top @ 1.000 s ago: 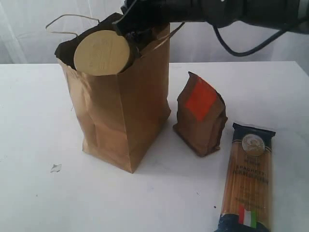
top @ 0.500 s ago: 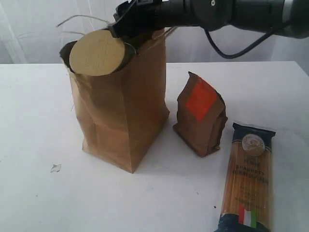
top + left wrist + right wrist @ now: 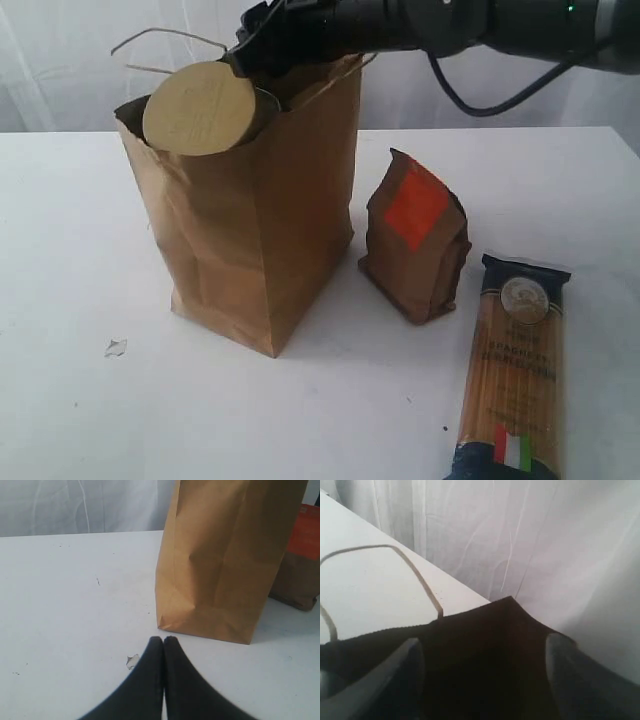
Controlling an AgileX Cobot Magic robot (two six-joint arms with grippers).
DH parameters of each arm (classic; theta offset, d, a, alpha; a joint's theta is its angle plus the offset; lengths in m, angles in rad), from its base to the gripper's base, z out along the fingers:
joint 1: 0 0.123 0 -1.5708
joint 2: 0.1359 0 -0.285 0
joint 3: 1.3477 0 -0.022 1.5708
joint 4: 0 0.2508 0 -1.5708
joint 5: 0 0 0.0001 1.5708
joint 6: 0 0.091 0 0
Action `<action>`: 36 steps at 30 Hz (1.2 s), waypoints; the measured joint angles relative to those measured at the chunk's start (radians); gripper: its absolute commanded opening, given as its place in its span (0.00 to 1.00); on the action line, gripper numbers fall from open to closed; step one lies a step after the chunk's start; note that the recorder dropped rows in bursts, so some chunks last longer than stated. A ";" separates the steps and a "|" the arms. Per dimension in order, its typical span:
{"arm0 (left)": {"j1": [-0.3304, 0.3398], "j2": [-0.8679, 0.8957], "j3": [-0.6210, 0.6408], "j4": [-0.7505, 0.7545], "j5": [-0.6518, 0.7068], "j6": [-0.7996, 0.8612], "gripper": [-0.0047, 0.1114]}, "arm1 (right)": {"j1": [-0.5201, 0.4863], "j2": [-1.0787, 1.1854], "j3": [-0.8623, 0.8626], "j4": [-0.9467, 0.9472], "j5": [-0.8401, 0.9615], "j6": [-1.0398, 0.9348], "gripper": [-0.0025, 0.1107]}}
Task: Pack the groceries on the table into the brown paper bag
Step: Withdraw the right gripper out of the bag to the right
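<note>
Brown bag [image 3: 250,230] has jar [image 3: 200,108] at its mouth, drop seems done; my right hand [image 3: 484,650] spread, released; left hand [image 3: 163,645] clenched, empty. Next: lift clear, reach pouch [image 3: 415,245].

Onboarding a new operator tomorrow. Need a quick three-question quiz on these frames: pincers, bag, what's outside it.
1. True or false: the left pincer is shut and holds nothing.
2. The right pincer is: A) shut tight, B) open over the mouth of the brown paper bag, C) out of every view.
3. In the exterior view, how many groceries sit outside the bag?

Key: 1 true. 2 B. 3 two: the brown pouch and the spaghetti pack.
</note>
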 measured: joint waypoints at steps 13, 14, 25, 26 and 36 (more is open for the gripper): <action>0.000 0.000 0.000 0.000 0.000 0.000 0.04 | 0.000 -0.180 0.002 0.003 0.189 0.014 0.60; 0.000 0.000 0.000 0.000 0.000 0.000 0.04 | 0.000 -0.196 0.004 0.003 0.206 0.014 0.60; 0.000 0.000 0.000 0.000 0.000 0.000 0.04 | 0.000 -0.487 0.211 -0.004 0.272 0.017 0.60; 0.000 0.000 0.000 0.000 0.000 0.000 0.04 | 0.000 -0.518 0.238 -0.004 0.274 0.017 0.60; 0.000 0.000 0.000 0.000 0.000 0.000 0.04 | 0.000 -0.822 0.511 -0.023 0.346 0.125 0.60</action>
